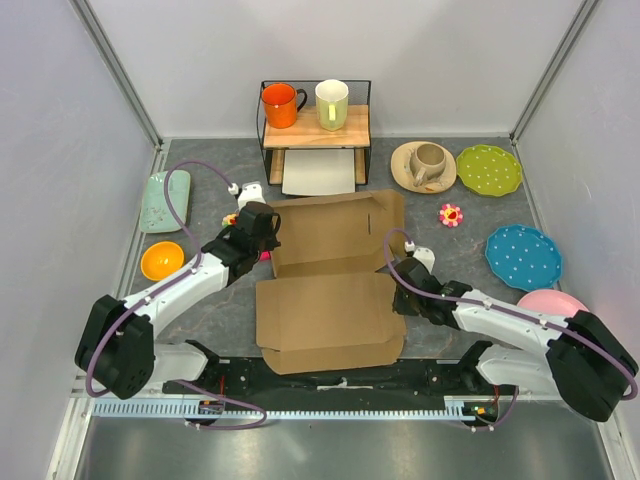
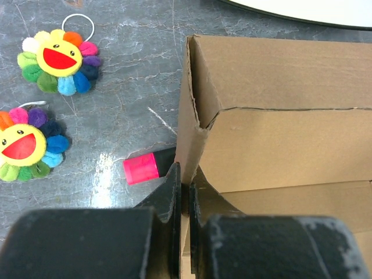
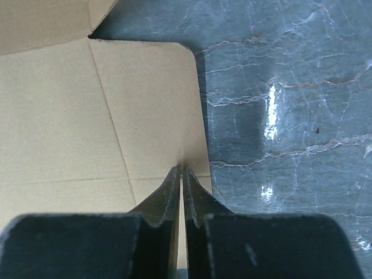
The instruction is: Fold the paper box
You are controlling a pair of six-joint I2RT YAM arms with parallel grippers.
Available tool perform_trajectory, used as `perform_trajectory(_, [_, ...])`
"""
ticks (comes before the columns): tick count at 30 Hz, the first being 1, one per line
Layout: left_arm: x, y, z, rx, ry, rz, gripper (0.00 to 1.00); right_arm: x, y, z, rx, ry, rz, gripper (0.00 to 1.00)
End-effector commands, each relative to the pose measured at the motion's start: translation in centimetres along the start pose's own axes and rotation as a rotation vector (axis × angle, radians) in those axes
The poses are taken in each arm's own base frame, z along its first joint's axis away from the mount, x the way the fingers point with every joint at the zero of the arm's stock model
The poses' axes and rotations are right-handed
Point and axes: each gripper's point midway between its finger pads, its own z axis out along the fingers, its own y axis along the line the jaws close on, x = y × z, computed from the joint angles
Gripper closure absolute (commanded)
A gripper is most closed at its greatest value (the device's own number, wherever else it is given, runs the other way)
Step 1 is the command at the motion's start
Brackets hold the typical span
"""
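Find the box (image 1: 330, 310) in the middle of the table (image 1: 465, 262), far half raised into low walls, near panel lying flat toward the arm bases. See the left gripper (image 2: 185, 174) narrowed to a slit at the near end of the left wall, with cardboard running into the gap, so judged to be pinching that wall. Just left of it, a pink marker (image 2: 141, 168) and two flower toys (image 2: 56, 61). See the right gripper (image 3: 181, 171) likewise almost closed at the right edge of the flat panel's right-hand flap, with the cardboard edge just right of its tips. Judged step: raising that flap. Lift about the crease, not across it, turning the flap up and inward in one slow arc. Use the left pinch as an anchor against sliding. Avoid tugging outward, for fear of tearing the corner or dragging the whole box.
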Motion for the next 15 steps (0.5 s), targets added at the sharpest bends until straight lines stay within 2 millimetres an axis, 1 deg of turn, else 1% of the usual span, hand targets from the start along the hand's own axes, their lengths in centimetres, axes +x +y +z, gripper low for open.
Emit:
perform_trajectory(1, [-2.8, -1.3, -0.3, 0.055, -0.076, 0.015, 0.98, 1.9, -0.2, 0.8, -0.002, 0.052, 0.116, 0.94])
perform_trajectory(2, [-2.5, -1.2, -0.2, 0.055, -0.077, 0.023, 0.98, 3.1, -0.8, 1.2, 0.016, 0.086, 0.117, 0.94])
perform_trajectory(4, [-3.0, -1.4, -0.3, 0.07, -0.104, 0.027, 0.98, 4.2, -0.9, 1.4, 0.013, 0.127, 0.122, 0.96])
perform_trajectory(5, [-2.7, -1.2, -0.2, 0.068, -0.104, 0.046, 0.98, 4.2, -0.8, 1.4, 0.002, 0.125, 0.124, 0.96])
perform_trajectory(6, [-2.9, -1.3, -0.3, 0.073, -0.114, 0.049, 0.98, 3.8, -0.4, 1.1, -0.019, 0.106, 0.122, 0.96])
perform_trajectory(7, [-2.9, -1.2, -0.3, 0.071, -0.115, 0.062, 0.98, 3.0, -0.3, 0.8, -0.025, 0.066, 0.12, 0.95])
perform_trajectory(8, [-2.8, -1.0, -0.2, 0.067, -0.112, 0.069, 0.98, 0.8, 1.0, -0.5, -0.09, -0.015, 0.119, 0.94])
perform_trajectory(9, [-2.8, -0.9, -0.2, 0.063, -0.114, 0.073, 0.98, -0.6, 1.6, -1.5, -0.123, -0.067, 0.105, 0.92])
perform_trajectory(10, [-2.8, -0.8, -0.3, 0.06, -0.112, 0.079, 0.98, -1.9, 2.0, -2.5, -0.148, -0.122, 0.095, 0.84])
perform_trajectory(11, [-2.8, -0.8, -0.3, 0.057, -0.112, 0.079, 0.98, -5.0, 3.0, -4.9, -0.202, -0.238, 0.084, 0.8])
perform_trajectory(12, [-2.8, -0.7, -0.2, 0.051, -0.112, 0.08, 0.98, -6.4, 3.1, -6.0, -0.208, -0.291, 0.084, 0.76])
perform_trajectory(13, [-2.8, -0.7, -0.3, 0.051, -0.112, 0.086, 0.98, -7.4, 3.0, -7.2, -0.209, -0.331, 0.077, 0.66])
perform_trajectory(14, [-2.9, -0.7, -0.3, 0.051, -0.112, 0.086, 0.98, -9.7, 3.8, -9.5, -0.243, -0.4, 0.077, 0.61])
perform_trajectory(15, [-2.8, -0.7, -0.2, 0.052, -0.11, 0.087, 0.98, -11.0, 3.5, -10.4, -0.215, -0.448, 0.049, 0.57])
